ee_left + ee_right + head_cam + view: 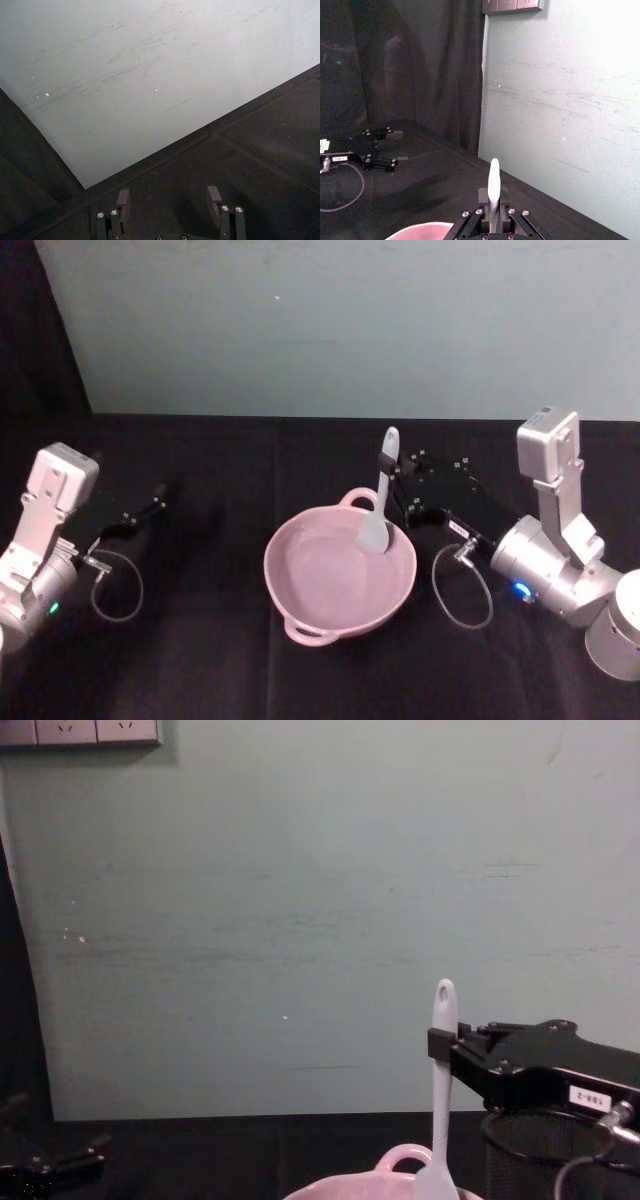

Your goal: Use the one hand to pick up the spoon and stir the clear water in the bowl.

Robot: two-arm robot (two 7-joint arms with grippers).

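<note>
Print on the small white label on the right gripper (438, 1045) shows as dark characters in the chest view, too small to read for sure. The left gripper (395, 161) carries a similar white label in the right wrist view, and its writing cannot be read either.

The spoon (381, 495) stands nearly upright, with its long axis running up and down. The handle tip with the oval hole points up and the wider scoop end points down. The scoop sits inside the bowl (300, 612), toward the far right part of it, near the small looped handle on the far rim. In the chest view the spoon (440, 1100) rises straight out of the bowl (400, 1165), leaning only slightly.

The right gripper (392, 478) reaches in from the right, level over the black table (300, 450), with its silver wrist lower and nearer the robot. Its fingers are clamped on the upper part of the spoon handle, just below the hole. In the right wrist view the handle (493, 187) stands between the closed fingers, with the pink rim of the bowl (420, 232) below. A black mesh cup (520, 1150) stands under this gripper in the chest view.

The left gripper (155, 502) rests low at the left, well apart from the bowl. Its fingers (122, 200) are spread and hold nothing.
</note>
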